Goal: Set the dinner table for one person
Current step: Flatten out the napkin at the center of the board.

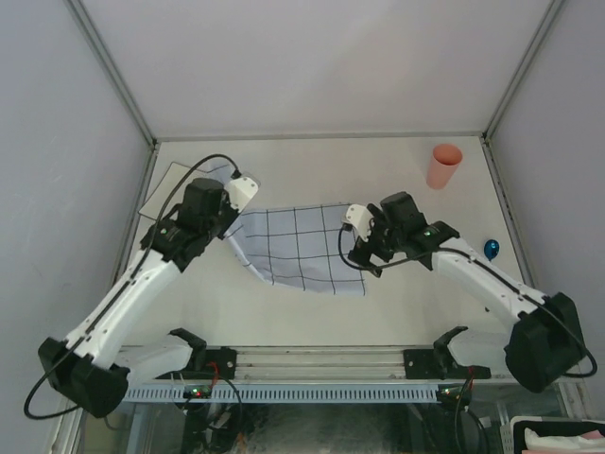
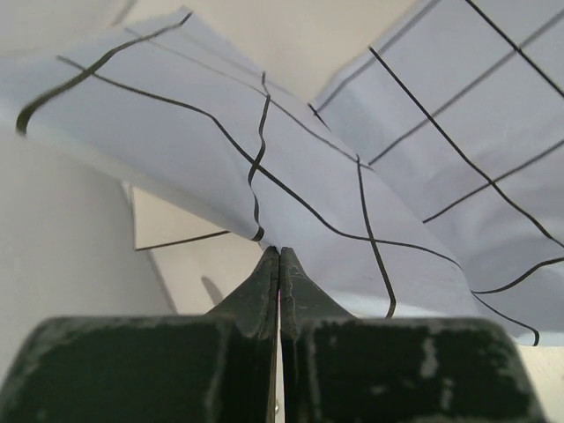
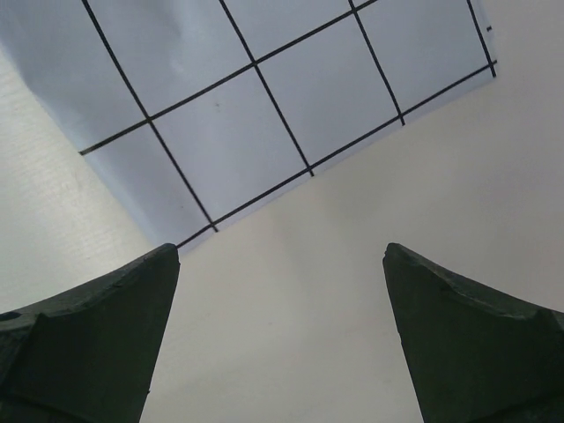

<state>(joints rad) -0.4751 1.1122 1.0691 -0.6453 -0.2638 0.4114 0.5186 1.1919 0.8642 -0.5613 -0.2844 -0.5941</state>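
The dinner table (image 1: pixel 397 293) is a flat off-white surface with a light-blue cloth (image 1: pixel 302 248) marked by a dark grid near its middle. My left gripper (image 1: pixel 227 225) is shut on the cloth's left edge. In the left wrist view that gripper (image 2: pixel 279 254) pinches the cloth (image 2: pixel 352 176), which rises and folds over above the fingertips. My right gripper (image 1: pixel 367 257) hovers at the cloth's right edge. In the right wrist view it (image 3: pixel 282 251) stands open over bare table, with the cloth's corner (image 3: pixel 264 106) just ahead of the fingers (image 3: pixel 106 326).
A pink cup (image 1: pixel 444 165) stands upright at the back right. A small blue object (image 1: pixel 492 249) lies near the right rail. A flat cream sheet with a dark border (image 1: pixel 168 189) lies at the back left, partly under the left arm. Grey rails and pale walls enclose the table.
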